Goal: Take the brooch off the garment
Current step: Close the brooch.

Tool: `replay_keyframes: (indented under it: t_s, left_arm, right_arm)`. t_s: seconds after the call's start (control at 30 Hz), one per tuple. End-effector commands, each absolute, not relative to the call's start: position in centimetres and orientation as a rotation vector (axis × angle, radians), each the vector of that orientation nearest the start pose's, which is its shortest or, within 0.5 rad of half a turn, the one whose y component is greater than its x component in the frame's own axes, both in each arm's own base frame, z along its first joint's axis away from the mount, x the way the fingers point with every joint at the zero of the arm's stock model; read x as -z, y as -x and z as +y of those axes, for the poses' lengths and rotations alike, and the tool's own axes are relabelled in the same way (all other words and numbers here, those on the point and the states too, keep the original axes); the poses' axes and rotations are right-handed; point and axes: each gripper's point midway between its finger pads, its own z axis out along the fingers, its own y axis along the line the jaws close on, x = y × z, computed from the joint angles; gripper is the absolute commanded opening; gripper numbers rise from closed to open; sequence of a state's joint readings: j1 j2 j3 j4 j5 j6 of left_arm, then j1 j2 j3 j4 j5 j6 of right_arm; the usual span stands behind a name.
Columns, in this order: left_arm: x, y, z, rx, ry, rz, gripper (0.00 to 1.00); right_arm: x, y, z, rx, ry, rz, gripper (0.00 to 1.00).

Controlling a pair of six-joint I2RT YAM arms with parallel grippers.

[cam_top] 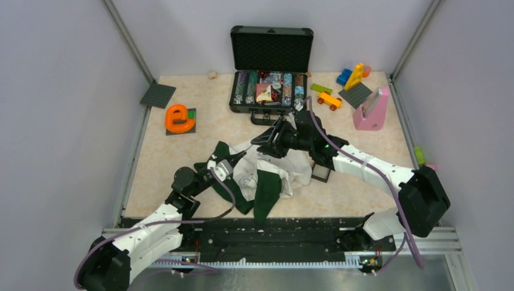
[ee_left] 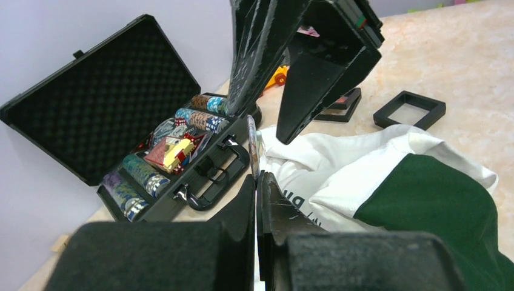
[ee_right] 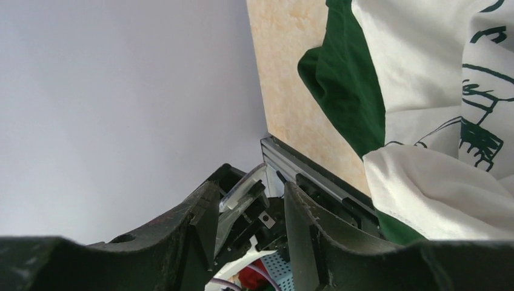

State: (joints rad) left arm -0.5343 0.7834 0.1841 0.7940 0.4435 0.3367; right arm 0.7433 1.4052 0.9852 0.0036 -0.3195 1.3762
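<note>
The green and white garment (cam_top: 273, 176) (ee_left: 376, 176) (ee_right: 424, 91) lies crumpled mid-table. My left gripper (cam_top: 241, 154) (ee_left: 257, 177) is shut, pinching a thin pale disc (ee_left: 252, 145) (ee_right: 245, 188) edge-on just above the middle of the garment's far edge. My right gripper (cam_top: 256, 141) (ee_left: 260, 127) (ee_right: 251, 185) reaches in from the right. Its fingers stand apart on either side of that disc and the left fingertips, not touching the disc. I cannot tell whether the disc is the brooch. No orange-red pin shows on the cloth.
An open black case (cam_top: 270, 91) (ee_left: 121, 121) of poker chips stands behind the grippers. A black square frame (cam_top: 321, 173) (ee_left: 409, 109) lies right of the garment. An orange letter e (cam_top: 177, 118) sits far left; a toy car (cam_top: 329, 100) and a pink block (cam_top: 371, 112) sit far right.
</note>
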Motion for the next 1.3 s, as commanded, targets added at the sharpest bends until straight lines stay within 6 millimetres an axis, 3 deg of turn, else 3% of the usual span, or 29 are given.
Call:
replay_keyframes:
  t_s: [0.0, 0.17, 0.37, 0.4, 0.43, 0.5, 0.57, 0.6, 0.87, 1.27]
  left_arm:
    - [-24.2, -23.2, -21.8, 0.412, -0.975, 0.964, 0.00]
    - [-23.8, -22.9, -22.2, 0.415, -1.007, 0.957, 0.00]
    - [-23.7, -23.0, -22.2, 0.412, -1.000, 0.968, 0.02]
    - [-23.8, -23.0, -22.2, 0.420, -0.994, 0.971, 0.10]
    - [-23.8, -23.0, -22.2, 0.428, -0.988, 0.973, 0.35]
    - [-24.0, -22.8, -22.3, 0.451, -0.973, 0.977, 0.69]
    - [-24.1, -22.6, -22.3, 0.476, -0.951, 0.989, 0.88]
    - [-24.2, -22.6, -22.3, 0.493, -0.933, 1.002, 0.90]
    - [-24.7, -21.7, -22.3, 0.616, -0.842, 1.038, 0.95]
    - [-25.0, -21.0, -23.0, 0.679, -0.863, 1.024, 0.93]
  right_arm:
    - [-25.9, -25.2, 37.8, -1.652, -0.469, 2.278, 0.43]
    - [-25.5, -25.1, 38.1, -1.673, -0.474, 2.280, 0.38]
    - [-25.4, -25.0, 38.0, -1.672, -0.463, 2.269, 0.12]
    - [-25.4, -25.0, 37.9, -1.673, -0.459, 2.265, 0.05]
    - [-25.5, -25.0, 37.9, -1.673, -0.457, 2.259, 0.00]
    - [-25.4, -25.2, 37.6, -1.655, -0.442, 2.247, 0.00]
    - [-25.4, -25.4, 37.3, -1.631, -0.405, 2.233, 0.00]
    - [-25.5, -25.5, 37.2, -1.618, -0.371, 2.221, 0.00]
    - [-25.6, -24.7, 37.2, -1.463, 0.184, 2.119, 0.00]
    - [-26.7, -22.0, 38.1, -1.620, 0.442, 2.010, 0.00]
